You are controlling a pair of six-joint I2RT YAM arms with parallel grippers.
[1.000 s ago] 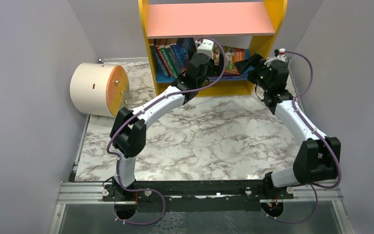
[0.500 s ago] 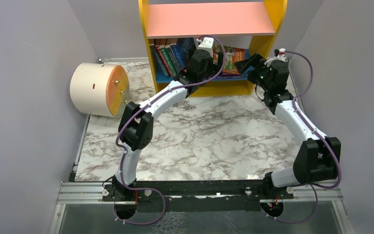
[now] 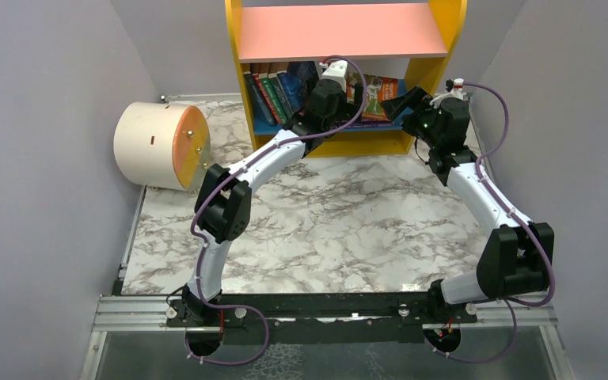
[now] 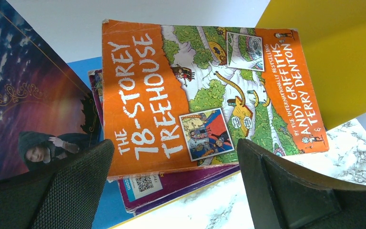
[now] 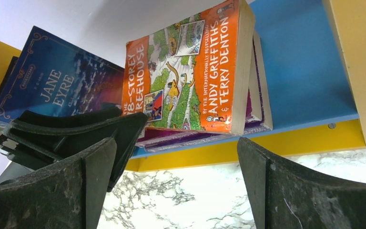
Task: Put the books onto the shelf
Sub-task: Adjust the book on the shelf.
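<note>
Marble tabletop point(image 3: 348, 222), shelf point(image 3: 453, 32) at 12 o'clock: leaning books point(image 3: 281, 91) at 11 on its blue board point(image 5: 305, 62), orange Treehouse book point(image 4: 195, 90) upright on purple books point(image 4: 181, 183) at 1, my left claw point(image 4: 174, 148) and right claw point(image 5: 176, 143) both gaping, empty; best, I judge, to nudge that stack back squarely, low and slow.
</note>
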